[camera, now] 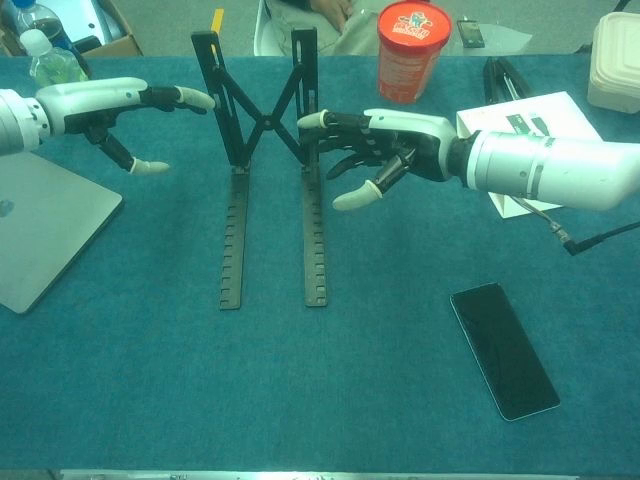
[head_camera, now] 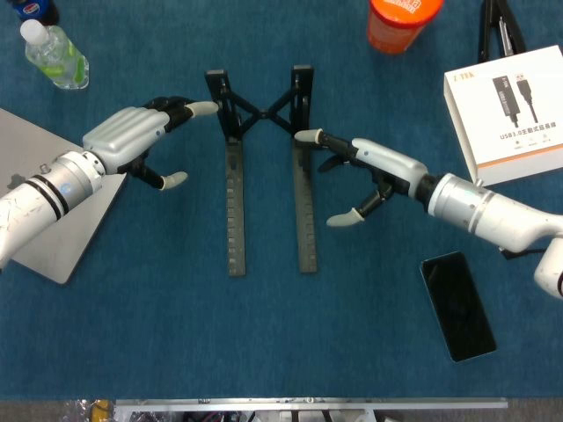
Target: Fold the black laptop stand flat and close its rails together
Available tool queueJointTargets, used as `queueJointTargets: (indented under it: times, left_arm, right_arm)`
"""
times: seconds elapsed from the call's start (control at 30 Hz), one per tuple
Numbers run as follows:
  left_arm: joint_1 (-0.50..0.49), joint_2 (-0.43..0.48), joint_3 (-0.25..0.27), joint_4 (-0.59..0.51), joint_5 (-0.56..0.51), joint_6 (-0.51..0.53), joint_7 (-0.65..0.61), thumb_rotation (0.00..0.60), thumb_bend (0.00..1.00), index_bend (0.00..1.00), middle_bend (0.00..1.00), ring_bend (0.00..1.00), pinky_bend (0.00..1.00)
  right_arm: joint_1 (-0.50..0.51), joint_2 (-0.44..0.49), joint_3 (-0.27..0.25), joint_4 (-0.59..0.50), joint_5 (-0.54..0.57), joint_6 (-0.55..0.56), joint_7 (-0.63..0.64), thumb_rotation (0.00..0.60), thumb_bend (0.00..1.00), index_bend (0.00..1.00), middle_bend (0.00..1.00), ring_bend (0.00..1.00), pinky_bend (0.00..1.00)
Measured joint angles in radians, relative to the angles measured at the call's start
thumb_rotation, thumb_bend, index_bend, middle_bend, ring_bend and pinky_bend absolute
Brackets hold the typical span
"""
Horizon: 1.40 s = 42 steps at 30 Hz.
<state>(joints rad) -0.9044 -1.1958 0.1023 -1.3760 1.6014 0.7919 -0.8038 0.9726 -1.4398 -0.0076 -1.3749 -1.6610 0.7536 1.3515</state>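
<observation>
The black laptop stand [head_camera: 264,167] [camera: 268,160] lies in the middle of the blue cloth, its two toothed rails apart and parallel, joined at the far end by a crossed brace with raised supports. My left hand [head_camera: 141,136] [camera: 110,105] hovers just left of the stand's far end, fingers spread, a fingertip close to the left support; it holds nothing. My right hand [head_camera: 365,167] [camera: 385,150] is at the right rail's far end, fingers apart, one fingertip at the rail; contact is unclear.
A silver laptop [head_camera: 35,185] lies at the left edge, a water bottle [head_camera: 54,54] behind it. An orange cup [head_camera: 400,22], a white box [head_camera: 510,105] and a black phone [head_camera: 456,305] sit on the right side.
</observation>
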Motion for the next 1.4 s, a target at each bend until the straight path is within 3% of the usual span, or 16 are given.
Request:
queueJointTargets:
  times: [0.53, 1.4]
  left_arm:
    - [0.004, 0.008, -0.01, -0.011, 0.002, -0.01, 0.01, 0.6, 0.32, 0.06, 0.09, 0.0, 0.0]
    - [0.009, 0.007, -0.015, -0.009, 0.008, -0.015, 0.012, 0.6, 0.32, 0.06, 0.09, 0.0, 0.0]
  right_arm:
    - [0.03, -0.067, 0.001, 0.112, 0.059, -0.032, 0.018, 0.6, 0.09, 0.0, 0.09, 0.01, 0.19]
    - [0.032, -0.082, 0.032, 0.148, 0.146, -0.087, -0.128, 0.6, 0.09, 0.0, 0.09, 0.01, 0.18]
